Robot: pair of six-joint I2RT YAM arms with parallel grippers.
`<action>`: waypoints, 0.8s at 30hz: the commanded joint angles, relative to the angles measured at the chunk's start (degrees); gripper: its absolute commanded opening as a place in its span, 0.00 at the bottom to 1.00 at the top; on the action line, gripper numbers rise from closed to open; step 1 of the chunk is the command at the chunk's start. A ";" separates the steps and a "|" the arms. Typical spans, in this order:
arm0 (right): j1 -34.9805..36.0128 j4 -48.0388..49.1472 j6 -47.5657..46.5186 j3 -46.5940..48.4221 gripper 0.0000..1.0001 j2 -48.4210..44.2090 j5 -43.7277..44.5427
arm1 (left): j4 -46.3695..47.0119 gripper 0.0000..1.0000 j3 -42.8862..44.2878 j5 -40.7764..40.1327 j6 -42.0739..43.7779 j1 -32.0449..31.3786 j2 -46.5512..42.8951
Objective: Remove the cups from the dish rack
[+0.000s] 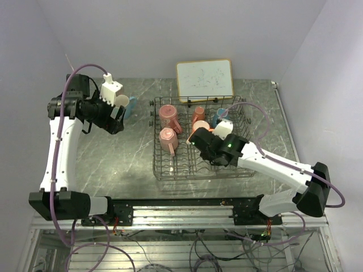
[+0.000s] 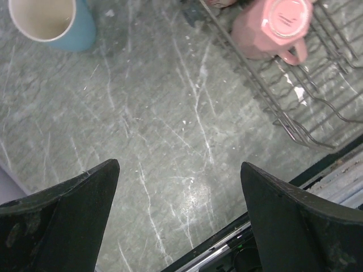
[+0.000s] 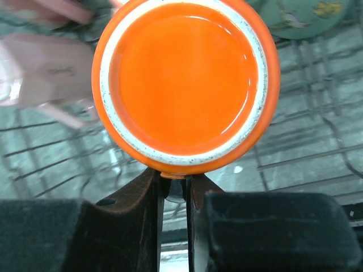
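Wears white shells on the long links of the left arm [image 1: 57, 147] and right arm [image 1: 272, 163], with black housings at joints and bases. Carries a mauve cable [image 1: 85, 67] looped along each. Shows a small green light [image 1: 229, 145] near the right wrist. Ends in matte black, wedge-shaped fingers [image 2: 68, 221].

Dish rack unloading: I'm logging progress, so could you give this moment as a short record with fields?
right gripper: shut on the orange mug, above the dish rack
left gripper: open, empty, above the bare table
out of rack: one blue mug, upright on the table, left of the rack
in rack: two pink mugs on its left side; others partly hidden
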 commanded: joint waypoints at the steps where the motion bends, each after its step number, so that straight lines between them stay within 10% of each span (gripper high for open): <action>1: 0.03 7.23 -9.33 6.10 0.00 -2.33 -6.44 | -0.41 0.99 -3.15 9.30 6.61 -0.17 -5.60; 24: -0.57 56.71 -1.93 6.40 0.00 2.42 -58.22 | 20.88 1.00 -28.67 24.83 28.03 -0.18 -40.60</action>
